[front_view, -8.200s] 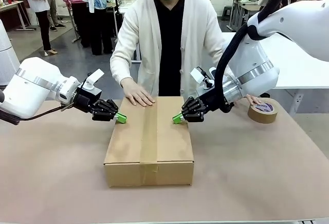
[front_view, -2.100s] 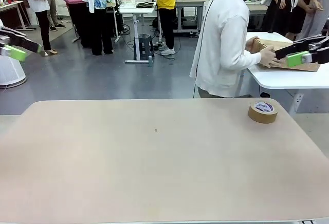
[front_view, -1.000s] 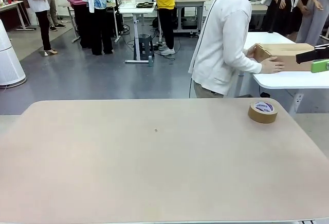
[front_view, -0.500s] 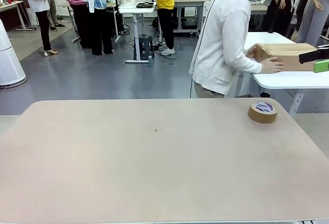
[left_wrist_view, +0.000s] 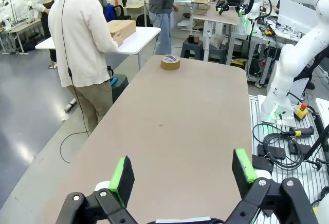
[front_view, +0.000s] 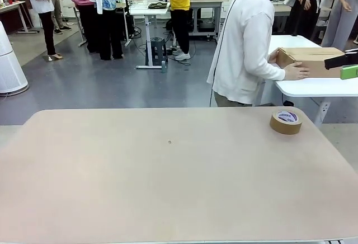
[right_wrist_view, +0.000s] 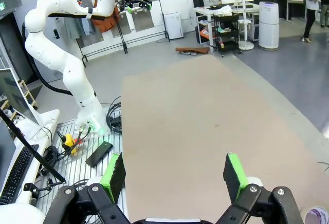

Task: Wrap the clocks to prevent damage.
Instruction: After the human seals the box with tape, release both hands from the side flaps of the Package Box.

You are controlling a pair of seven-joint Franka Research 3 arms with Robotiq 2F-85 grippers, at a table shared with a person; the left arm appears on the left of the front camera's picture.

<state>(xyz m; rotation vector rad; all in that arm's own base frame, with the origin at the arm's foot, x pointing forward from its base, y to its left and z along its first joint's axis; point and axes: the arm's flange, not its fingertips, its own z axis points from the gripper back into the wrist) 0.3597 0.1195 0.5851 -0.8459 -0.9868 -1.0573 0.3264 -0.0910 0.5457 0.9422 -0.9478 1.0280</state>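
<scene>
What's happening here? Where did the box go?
The person has both hands on the taped cardboard box at the white side table. Both grippers, left and right, hang open above the brown table, holding nothing. A roll of tape sits near its far corner.

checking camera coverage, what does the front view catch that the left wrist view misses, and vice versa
Both views: a green-padded finger of the right gripper, at the front picture's right edge, beside the box. Left wrist view alone: the left gripper, open above the table's near end, and a white robot arm base beside the table. Both: the tape roll on the tan table, and the person holding the cardboard box on the white side table.
</scene>
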